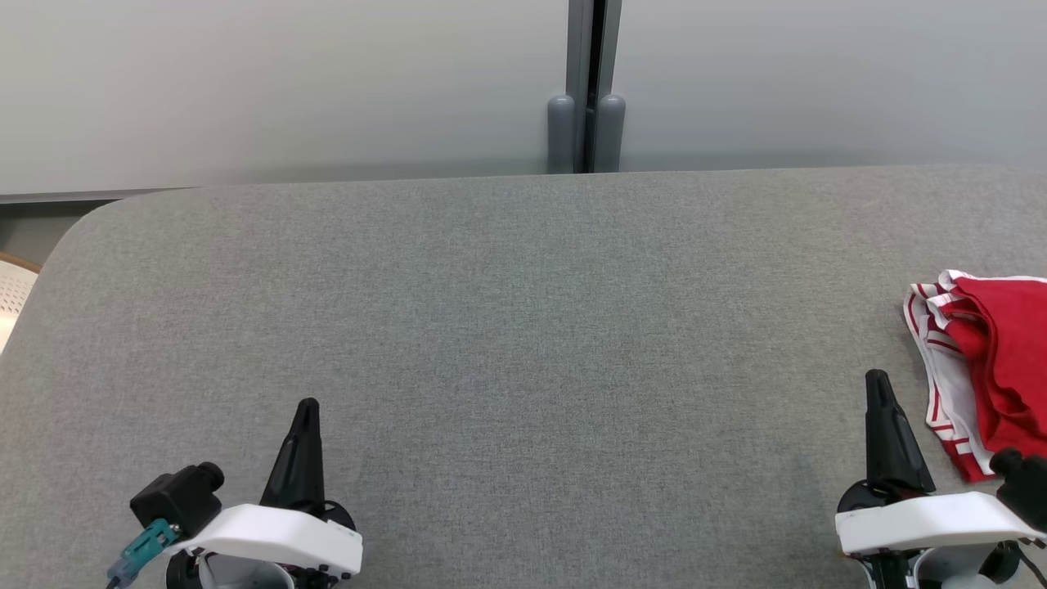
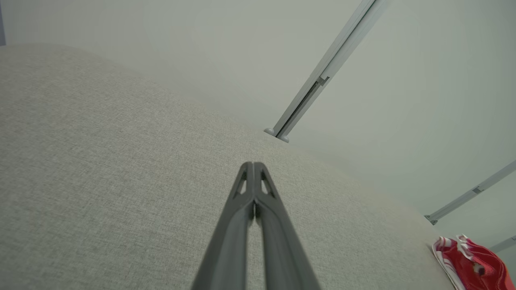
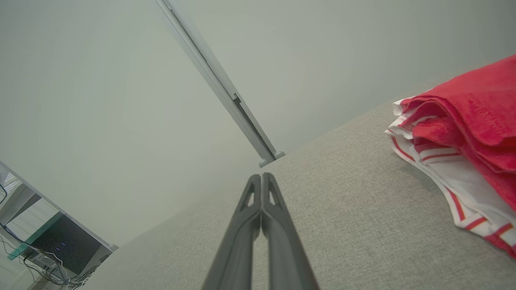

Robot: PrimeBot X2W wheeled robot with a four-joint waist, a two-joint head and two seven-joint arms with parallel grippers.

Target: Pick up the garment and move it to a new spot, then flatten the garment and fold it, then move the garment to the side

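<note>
Bunching red-white garment (image 1: 986, 368), woven grey table (image 1: 507, 327)

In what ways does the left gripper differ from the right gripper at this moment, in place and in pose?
The left gripper is far from the garment; the right gripper is close beside its striped edge, not touching it. In the head view the left gripper's fingers lean toward the right, the right gripper's toward the left. Both are shut, hold nothing and point out over the grey table.
</note>
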